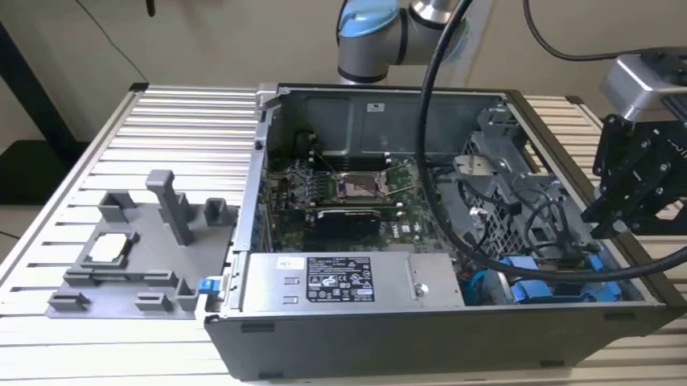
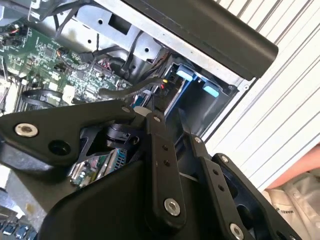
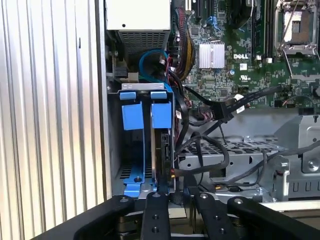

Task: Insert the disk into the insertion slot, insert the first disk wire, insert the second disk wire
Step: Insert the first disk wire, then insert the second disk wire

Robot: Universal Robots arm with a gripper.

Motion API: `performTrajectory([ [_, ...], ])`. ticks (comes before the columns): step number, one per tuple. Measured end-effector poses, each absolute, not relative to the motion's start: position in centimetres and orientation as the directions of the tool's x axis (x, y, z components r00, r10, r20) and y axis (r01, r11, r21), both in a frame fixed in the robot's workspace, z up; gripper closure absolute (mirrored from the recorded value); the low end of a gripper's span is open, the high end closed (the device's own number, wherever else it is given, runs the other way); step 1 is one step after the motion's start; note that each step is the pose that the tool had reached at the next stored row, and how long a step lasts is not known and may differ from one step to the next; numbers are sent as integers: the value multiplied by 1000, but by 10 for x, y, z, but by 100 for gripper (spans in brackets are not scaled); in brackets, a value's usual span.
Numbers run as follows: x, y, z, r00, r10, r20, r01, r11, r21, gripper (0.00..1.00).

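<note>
1. A slatted aluminium table point(image 1: 161, 129) runs under everything, with a pale wall behind. An open computer case point(image 1: 429, 338) lies on the slats, its insides facing up.
2. Down at the business end, in the first wrist view, the gripper point(image 3: 178, 196) is poised right at the mouth of the drive bays. Whether it has closed on anything I cannot tell: a dark plug sits in line with its tip and hides the answer.
3. Just ahead of it is a black wire point(image 3: 173, 175), its plug just beside the near edge of the disk point(image 3: 160, 116). Seated or not, I can't call it.
4. The disk itself is in. It stands on edge inside the insertion slot point(image 3: 145, 87), its blue carrier tab at the end away from the gripper.
5. In the next bay a second blue carrier point(image 3: 132, 115) stands side by side with the first.
6. Beyond the bays, loose black cables point(image 3: 220, 150) loop over perforated grey metal towards the green motherboard point(image 3: 240, 50).
7. In the exterior view, the gripper hangs over the case's edge at the exterior view's right, above the blue carriers.
8. The power-supply box point(image 1: 343, 281) lies along the near wall, and the processor socket point(image 1: 359, 186) sits mid-board.
9. The arm point(image 1: 371, 32) rises behind the case. A grey fixture point(image 1: 140, 265) stands on the table at the exterior view's left, well apart from the action.
</note>
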State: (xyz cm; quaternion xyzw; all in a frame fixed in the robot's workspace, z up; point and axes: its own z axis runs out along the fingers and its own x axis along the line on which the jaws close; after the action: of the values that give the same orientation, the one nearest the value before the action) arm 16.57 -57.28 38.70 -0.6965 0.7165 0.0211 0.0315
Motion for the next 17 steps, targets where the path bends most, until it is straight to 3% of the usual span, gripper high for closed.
performTrajectory([
  [17,166,-549,387,-28,-997,-75,-999,29,-14,73],
])
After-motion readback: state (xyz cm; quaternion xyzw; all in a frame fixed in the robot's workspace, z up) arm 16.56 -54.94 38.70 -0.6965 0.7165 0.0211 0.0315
